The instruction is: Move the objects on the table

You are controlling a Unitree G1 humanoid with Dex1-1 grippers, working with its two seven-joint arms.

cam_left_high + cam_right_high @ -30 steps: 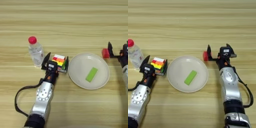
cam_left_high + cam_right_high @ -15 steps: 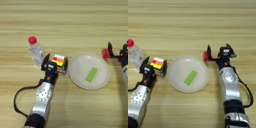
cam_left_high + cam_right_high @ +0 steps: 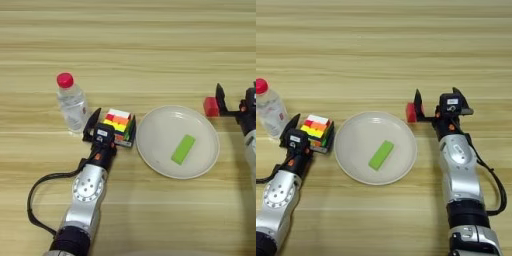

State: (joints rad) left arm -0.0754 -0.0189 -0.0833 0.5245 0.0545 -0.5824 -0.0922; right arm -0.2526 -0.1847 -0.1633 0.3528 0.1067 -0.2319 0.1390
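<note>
Nothing had moved since before: left pincer [image 3: 109, 129] stayed spread around the puzzle cube [image 3: 119, 125], bottle [image 3: 70, 102] at its nine o'clock; right pincer [image 3: 438, 104] spread beside a red block [image 3: 411, 113].

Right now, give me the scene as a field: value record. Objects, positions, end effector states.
table: light wood, fills the view
bottle: clear, red cap, upright, left of the cube
cube: multicoloured, between the bottle and the plate
plate: white, round, centre
green block: lying on the plate
red block: on the table off the plate's right rim
left end effector: open, fingers either side of the cube
right end effector: open, beside the red block
</note>
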